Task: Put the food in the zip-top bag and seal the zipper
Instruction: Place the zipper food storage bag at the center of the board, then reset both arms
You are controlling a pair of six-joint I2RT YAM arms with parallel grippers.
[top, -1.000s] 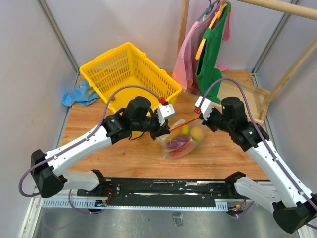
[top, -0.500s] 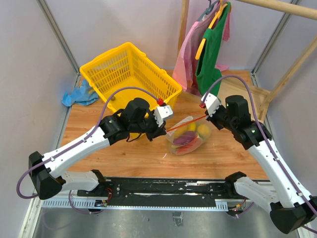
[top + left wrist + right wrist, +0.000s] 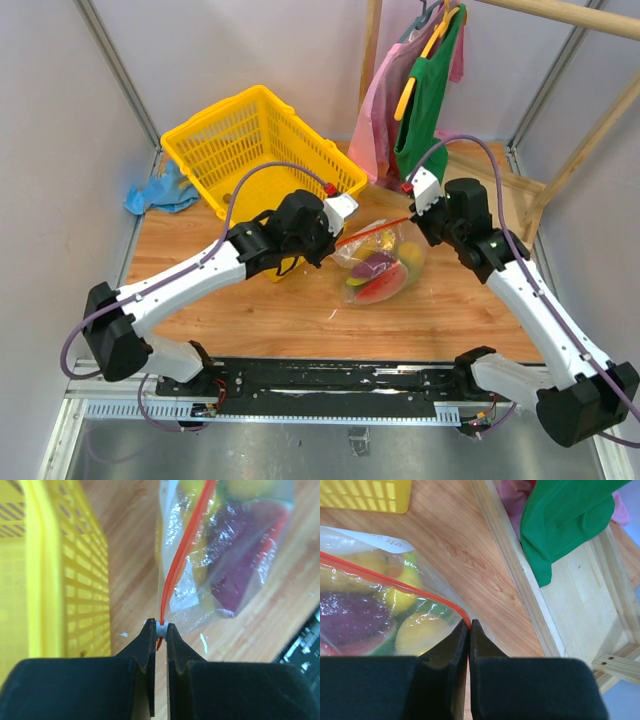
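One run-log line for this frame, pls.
left gripper: shut on zipper | right gripper: shut on zipper, opposite end | zipper: stretched between them | food: inside zip-top bag

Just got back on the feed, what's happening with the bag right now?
The food is inside the zip-top bag. The left hand pinches one end of the zipper and the right hand the other, stretching it taut between them. Whether it is sealed along its length is unclear.

Light: bright, even, diffuse.
Shadows: faint, soft on the table (image 3: 250, 310).
Glare: white glints on the zip-top bag (image 3: 240, 535).
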